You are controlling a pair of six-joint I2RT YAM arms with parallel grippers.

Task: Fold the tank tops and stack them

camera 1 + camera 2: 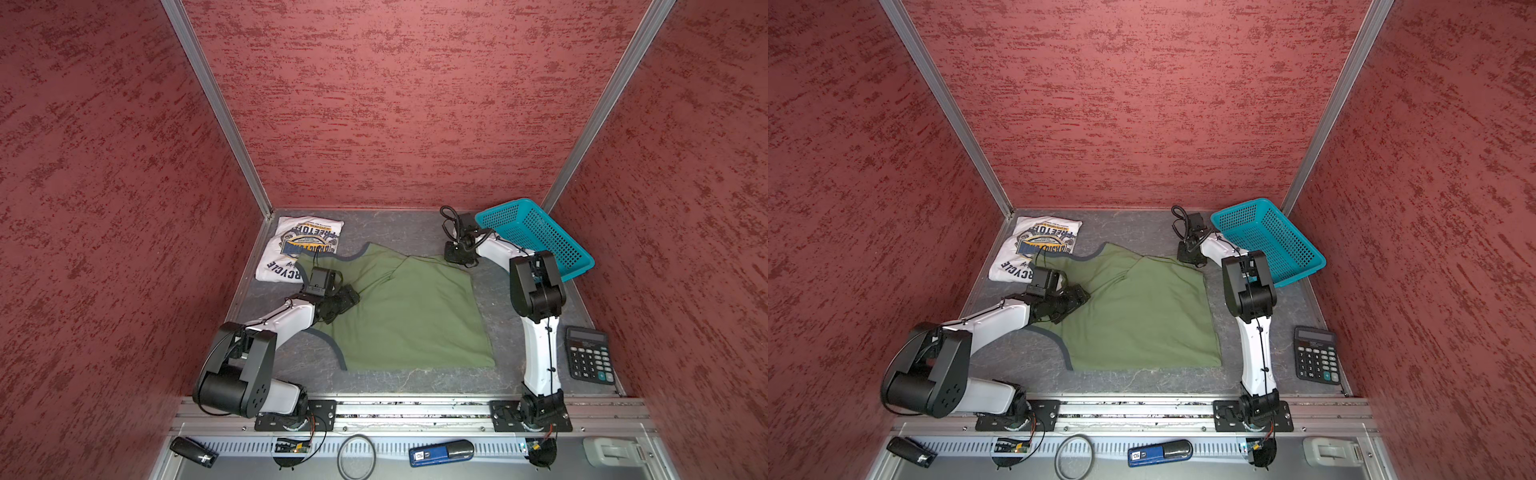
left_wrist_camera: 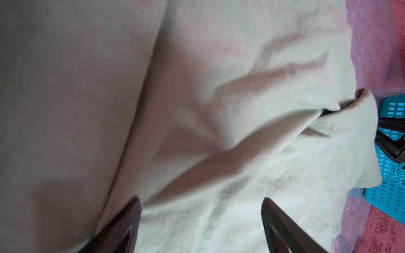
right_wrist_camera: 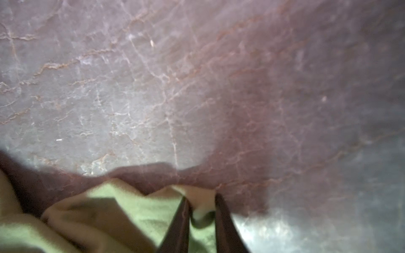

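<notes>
The olive green tank top [image 1: 407,316] [image 1: 1142,316] lies spread across the middle of the grey table, with a fold running over its far half. The white tank top [image 1: 299,249] [image 1: 1034,249] lies folded in the back left corner, emblem up. My left gripper [image 1: 345,301] [image 2: 201,201] hovers open over the green top's left side, both fingers [image 2: 131,210] wide apart above the cloth [image 2: 219,109]. My right gripper [image 1: 457,257] [image 3: 201,197] sits at the green top's far right corner, shut on a pinch of that cloth [image 3: 135,206].
A teal mesh basket [image 1: 536,235] [image 1: 1266,239] [image 2: 392,190] stands tilted at the back right, just behind the right arm. A black calculator [image 1: 590,353] lies at the right edge. Red walls close in three sides. A blue tool [image 1: 440,453] lies below the front rail.
</notes>
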